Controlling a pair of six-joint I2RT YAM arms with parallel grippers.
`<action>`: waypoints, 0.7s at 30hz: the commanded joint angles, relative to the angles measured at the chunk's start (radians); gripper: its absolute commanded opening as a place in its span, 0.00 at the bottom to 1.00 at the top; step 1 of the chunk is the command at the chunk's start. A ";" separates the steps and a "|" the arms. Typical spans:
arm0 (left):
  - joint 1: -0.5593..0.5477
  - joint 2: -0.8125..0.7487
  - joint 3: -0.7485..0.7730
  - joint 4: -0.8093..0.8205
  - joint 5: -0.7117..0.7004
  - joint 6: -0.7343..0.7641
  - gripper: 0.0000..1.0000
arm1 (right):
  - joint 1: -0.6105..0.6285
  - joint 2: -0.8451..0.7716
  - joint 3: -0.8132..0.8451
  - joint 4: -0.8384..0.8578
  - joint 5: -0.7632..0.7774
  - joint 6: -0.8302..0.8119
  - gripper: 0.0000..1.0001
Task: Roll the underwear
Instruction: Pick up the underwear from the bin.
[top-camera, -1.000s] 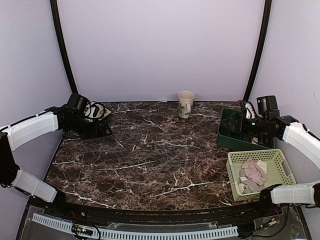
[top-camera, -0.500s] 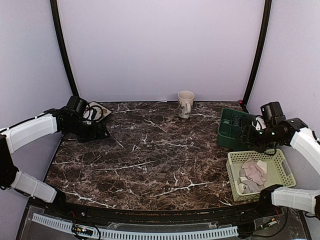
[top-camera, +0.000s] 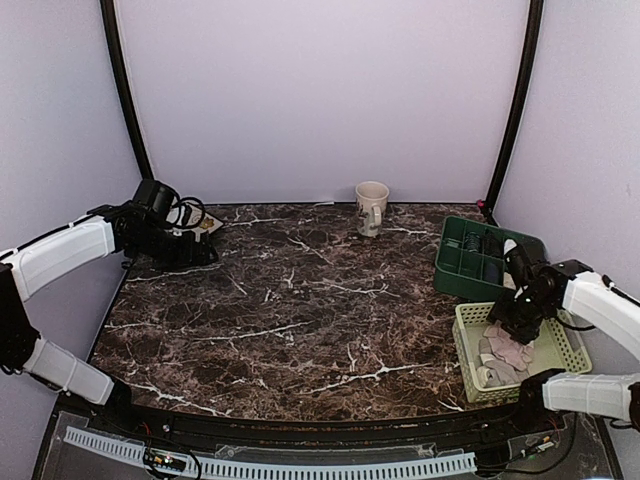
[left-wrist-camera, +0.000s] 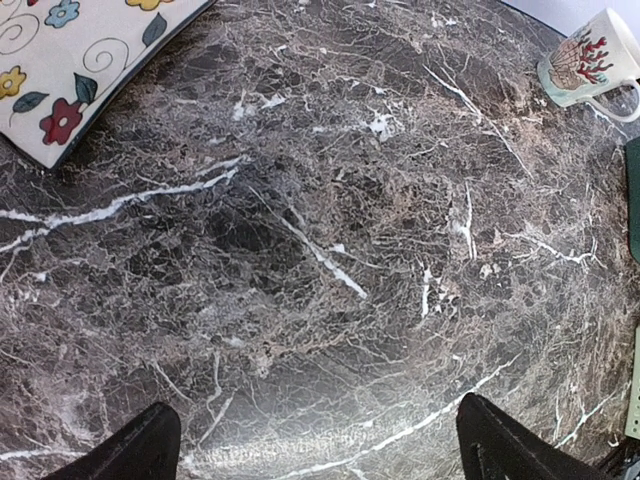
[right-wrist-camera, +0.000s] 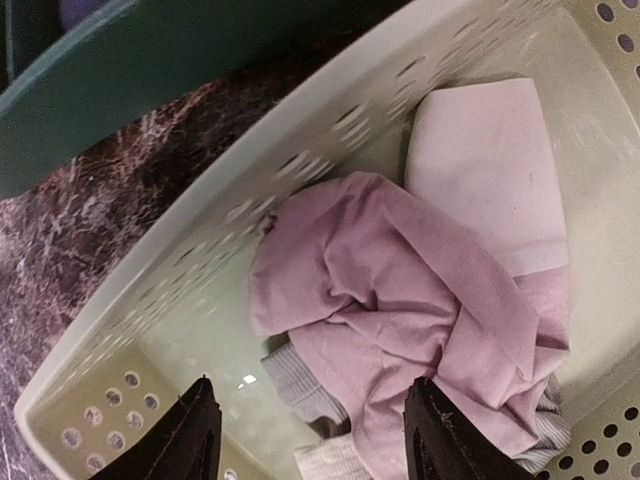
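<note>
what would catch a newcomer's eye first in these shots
The crumpled pink underwear in the pale green basket at the near right, with the right tool poised over it, jaws apart. Next, the beige mug at the far edge, and the left tool open above the marble table at far left.

no readable text or labels anywhere here.

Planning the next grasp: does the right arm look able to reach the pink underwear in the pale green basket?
Probably yes. The right hand hangs over the open basket, directly above the pink underwear, fingers apart, with nothing in between.
</note>
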 joint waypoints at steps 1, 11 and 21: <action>-0.001 0.027 0.065 -0.049 -0.040 0.043 0.99 | 0.005 0.059 -0.056 0.143 0.073 0.039 0.59; -0.001 0.062 0.097 -0.050 -0.046 0.076 0.99 | 0.005 0.175 -0.119 0.333 0.128 -0.005 0.48; 0.001 0.088 0.116 -0.061 -0.046 0.103 0.99 | 0.000 0.274 -0.146 0.387 0.113 -0.004 0.23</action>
